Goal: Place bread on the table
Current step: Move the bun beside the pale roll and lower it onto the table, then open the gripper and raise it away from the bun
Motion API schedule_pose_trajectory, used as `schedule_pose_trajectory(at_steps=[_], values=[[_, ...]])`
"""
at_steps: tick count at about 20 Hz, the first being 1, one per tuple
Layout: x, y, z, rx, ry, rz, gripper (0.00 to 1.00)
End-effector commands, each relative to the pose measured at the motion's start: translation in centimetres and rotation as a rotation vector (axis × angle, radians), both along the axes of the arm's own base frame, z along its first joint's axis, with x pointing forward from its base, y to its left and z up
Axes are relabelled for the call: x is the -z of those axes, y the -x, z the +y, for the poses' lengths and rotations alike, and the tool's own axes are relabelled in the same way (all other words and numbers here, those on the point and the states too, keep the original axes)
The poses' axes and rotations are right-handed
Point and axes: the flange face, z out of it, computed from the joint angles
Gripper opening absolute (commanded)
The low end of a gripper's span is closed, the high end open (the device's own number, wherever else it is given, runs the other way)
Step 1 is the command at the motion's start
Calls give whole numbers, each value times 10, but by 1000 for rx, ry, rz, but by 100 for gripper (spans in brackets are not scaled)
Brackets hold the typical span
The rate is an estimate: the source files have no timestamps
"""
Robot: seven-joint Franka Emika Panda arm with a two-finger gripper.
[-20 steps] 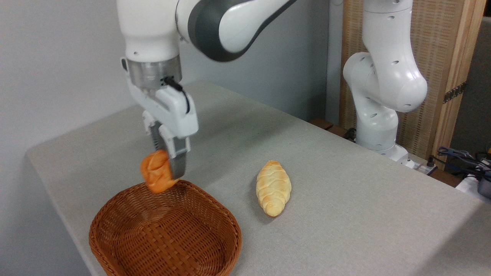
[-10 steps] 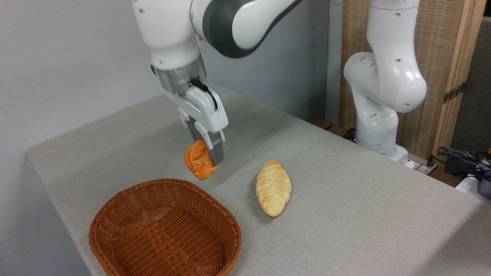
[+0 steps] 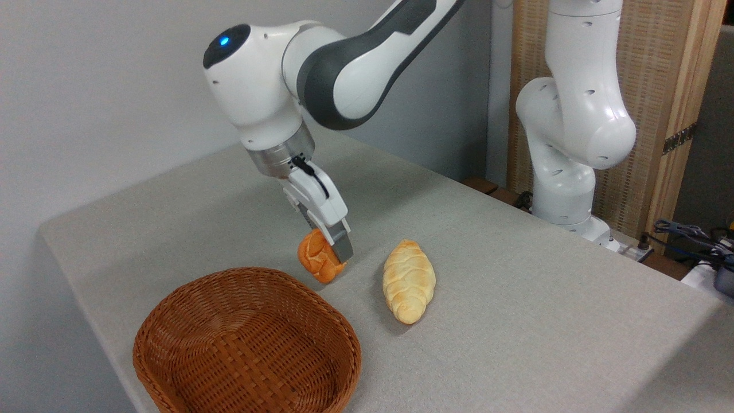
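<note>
Grey-beige table (image 3: 516, 298) bears a wicker basket (image 3: 246, 344). Just beyond the basket's far rim, the gripper (image 3: 332, 255) pinches the bread (image 3: 318, 264), low over the cloth; contact uncertain.

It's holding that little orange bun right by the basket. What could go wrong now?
The gripper holds the small orange-brown knotted bun close to the brown woven wicker basket rim, so on release it might roll back in. It might also bump the nearby pale yellow braided loaf.
</note>
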Motion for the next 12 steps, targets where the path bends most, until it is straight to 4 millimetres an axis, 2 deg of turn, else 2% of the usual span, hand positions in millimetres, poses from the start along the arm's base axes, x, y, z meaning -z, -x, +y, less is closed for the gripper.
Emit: schedule_pose_trajectory(at_steps=[1, 4, 7, 12], values=[[-3, -7, -5, 8, -6, -45, 100], [-12, -12, -6, 0, 5, -81, 100], [-36, -20, -7, -10, 24, -127, 100], [-81, -38, 4, -36, 42, -221, 100]])
